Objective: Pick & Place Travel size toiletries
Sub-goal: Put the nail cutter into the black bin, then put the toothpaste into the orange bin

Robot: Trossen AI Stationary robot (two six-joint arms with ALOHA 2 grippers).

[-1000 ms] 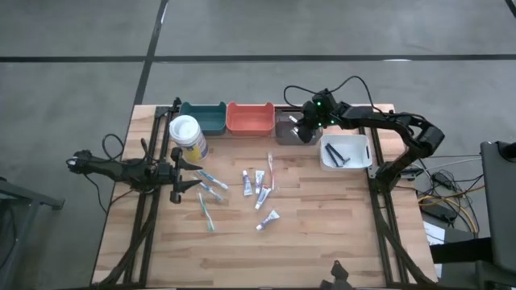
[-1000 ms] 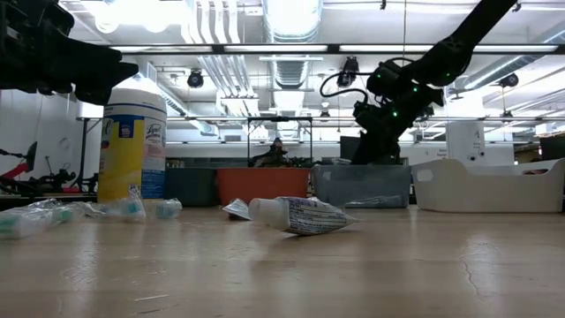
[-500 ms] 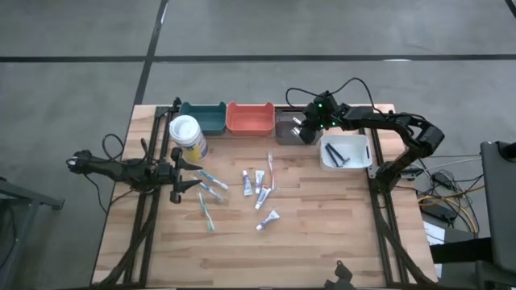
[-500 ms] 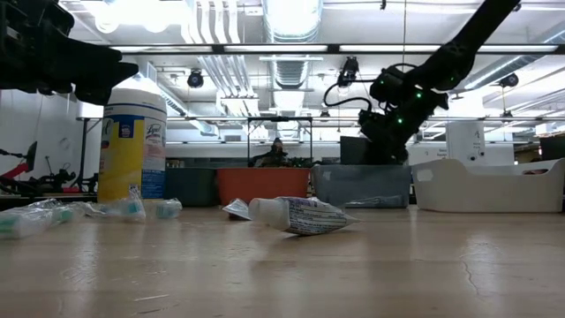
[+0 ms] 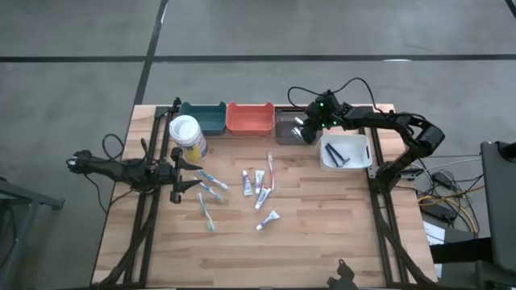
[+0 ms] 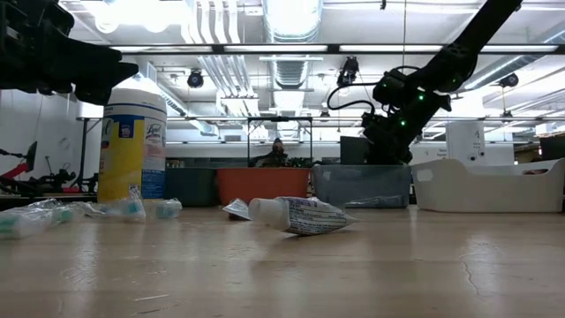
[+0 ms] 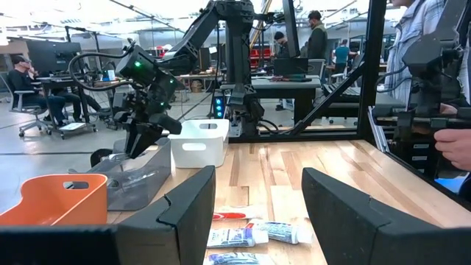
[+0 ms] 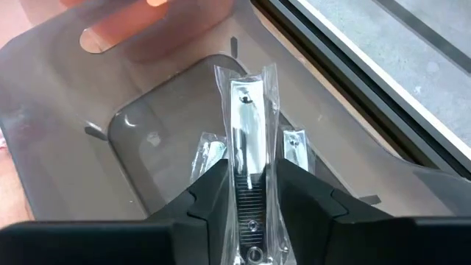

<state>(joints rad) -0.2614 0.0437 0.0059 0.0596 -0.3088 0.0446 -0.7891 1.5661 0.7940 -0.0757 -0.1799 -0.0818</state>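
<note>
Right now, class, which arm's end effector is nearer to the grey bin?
The right end effector hangs directly over the grey bin; the left end effector waits far across the table, beside the wipes canister.
</note>
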